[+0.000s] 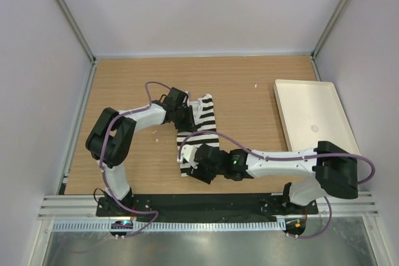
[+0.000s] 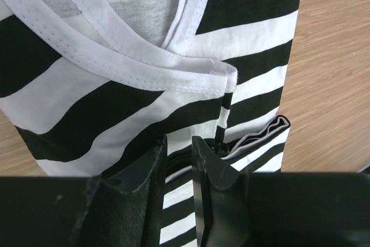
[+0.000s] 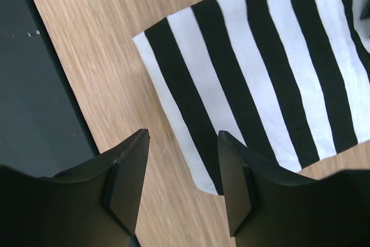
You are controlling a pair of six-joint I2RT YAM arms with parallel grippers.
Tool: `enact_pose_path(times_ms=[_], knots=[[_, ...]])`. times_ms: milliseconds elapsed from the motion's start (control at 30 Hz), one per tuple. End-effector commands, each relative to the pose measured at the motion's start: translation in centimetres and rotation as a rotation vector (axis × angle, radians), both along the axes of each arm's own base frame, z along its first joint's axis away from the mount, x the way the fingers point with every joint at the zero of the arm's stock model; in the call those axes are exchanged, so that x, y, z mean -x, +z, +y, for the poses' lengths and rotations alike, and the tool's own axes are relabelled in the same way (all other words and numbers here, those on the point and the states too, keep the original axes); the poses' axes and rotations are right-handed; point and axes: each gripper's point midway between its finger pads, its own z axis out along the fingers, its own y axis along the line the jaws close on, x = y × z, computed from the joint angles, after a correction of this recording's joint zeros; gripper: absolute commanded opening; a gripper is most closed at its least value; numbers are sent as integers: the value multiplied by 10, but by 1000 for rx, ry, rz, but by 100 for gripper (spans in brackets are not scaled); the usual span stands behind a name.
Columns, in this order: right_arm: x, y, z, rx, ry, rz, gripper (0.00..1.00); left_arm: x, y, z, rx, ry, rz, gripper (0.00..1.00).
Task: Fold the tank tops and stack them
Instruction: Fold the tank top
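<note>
Nearest the bases, the right arm (image 1: 280, 163) lies stretched low and leftward across the surface (image 1: 124, 85). The right fingers (image 3: 127, 177) are spread wide and empty, poised above the near corner of the tank top (image 3: 260, 67). The striped cloth lies folded into a narrow strip mid-surface, running away from the arms, with part of its middle hidden under the wrists. Farther on, the left arm (image 1: 134, 119) bends in from the left to about the strip's middle. There the left fingers (image 2: 214, 177) stand nearly closed, not yet pinching the cloth, their tips in plain view over it. A white tray (image 1: 312, 123) sits well apart at the far right.
</note>
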Motion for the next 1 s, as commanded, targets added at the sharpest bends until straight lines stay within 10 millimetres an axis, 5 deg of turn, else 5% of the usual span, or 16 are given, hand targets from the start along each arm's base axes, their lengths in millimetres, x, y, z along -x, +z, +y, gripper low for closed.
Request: enact_pose_path(times_ms=[0,233,467,633,767,967], knots=[[-3,5,12,39,127,-131,58,0,-2,-1,-15,-38,5,24],[-4,-13,7,121,178,-196,60,0,0,-3,-1,-48,8,24],[-18,-28,12,214,142,-231,53,2,-2,-4,3,-52,20,24],[-25,-40,14,259,120,-242,34,3,-3,-3,1,-55,22,23],[-21,-31,15,233,134,-238,2,5,-4,-3,6,-59,27,23],[-2,5,26,118,205,-177,1,12,-8,-4,20,-61,45,21]])
